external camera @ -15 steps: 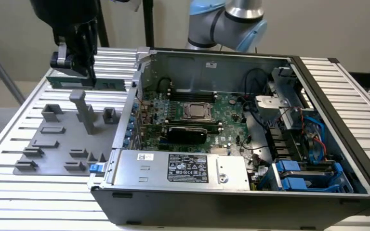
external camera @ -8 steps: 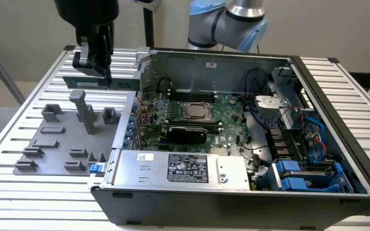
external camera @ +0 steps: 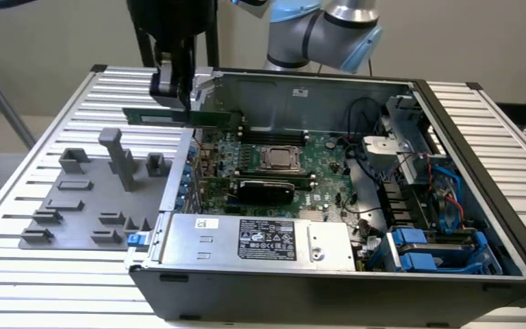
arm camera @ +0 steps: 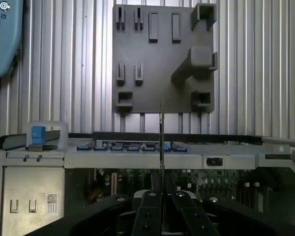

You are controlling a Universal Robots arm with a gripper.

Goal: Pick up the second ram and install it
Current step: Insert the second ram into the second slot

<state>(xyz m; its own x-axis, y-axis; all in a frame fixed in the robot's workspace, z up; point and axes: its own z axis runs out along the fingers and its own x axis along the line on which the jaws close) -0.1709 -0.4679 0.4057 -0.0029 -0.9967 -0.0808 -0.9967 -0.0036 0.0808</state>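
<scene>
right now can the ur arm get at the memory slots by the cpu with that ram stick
Probably yes: the tool holds the ram stick above the case's edge, and nothing visible covers the slots.

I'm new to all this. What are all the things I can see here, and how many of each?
Slatted table: one, silver, beneath everything.
Computer case: one, dark with silver panels, open, on the table.
Motherboard: one, green, inside the case.
Black-and-white label: one, on the case's silver panel.
Fixture: one, gray, beside the case at the exterior view's left.
Ram stick: one, green, held upright on edge above the case's rim.
Hand: one, black, gripping the stick.
Robot arm parts: gray with light-blue caps, behind the case.
</scene>
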